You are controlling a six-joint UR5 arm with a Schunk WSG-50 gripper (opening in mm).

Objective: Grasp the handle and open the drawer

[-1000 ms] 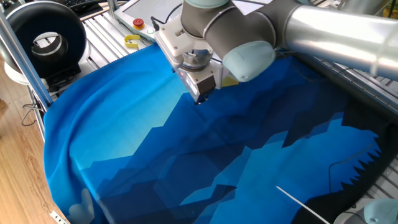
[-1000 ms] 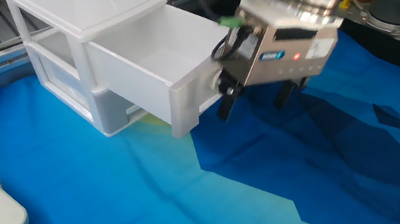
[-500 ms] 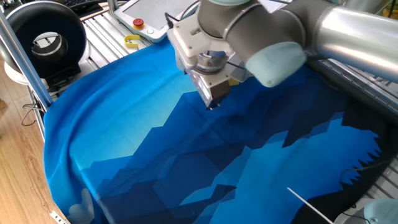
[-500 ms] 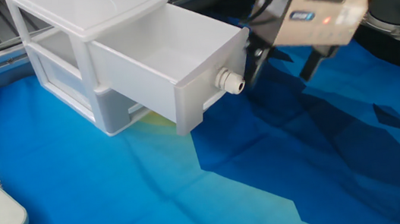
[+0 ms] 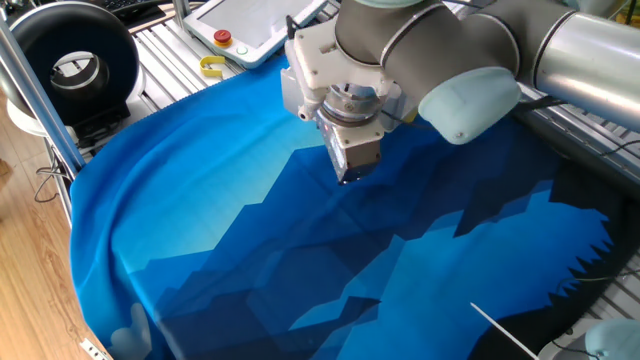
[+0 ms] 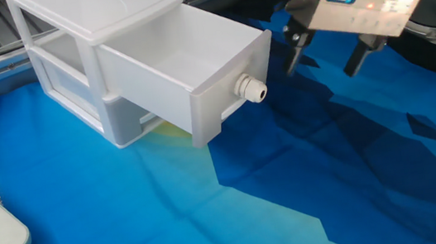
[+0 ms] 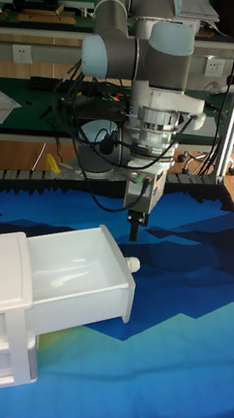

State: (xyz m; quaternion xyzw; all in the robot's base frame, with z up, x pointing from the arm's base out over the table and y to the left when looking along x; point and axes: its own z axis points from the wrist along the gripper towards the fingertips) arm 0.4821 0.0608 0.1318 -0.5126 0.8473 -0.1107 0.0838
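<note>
Surface: a table draped in a blue cloth (image 6: 172, 219) printed with jagged light and dark blue shapes; a green wall stands behind in the tall fixed view.
Drawer (image 6: 186, 67): white, pulled well out of its white cabinet (image 6: 65, 28); the tray looks empty. In the other fixed view it sits at about 10 o'clock on the cloth.
Handle (image 6: 253, 91): a small pale knob on the drawer front, free of any grip. It looks white here, not black.
Gripper (image 6: 325, 53): above the cloth at about 2 o'clock from the handle, near it but apart; the two dark fingers (image 6: 296, 49) stand spread and hold nothing.
Pendant (image 5: 245, 25): white, with a red button (image 5: 222, 38), at 11 o'clock in one fixed view.
</note>
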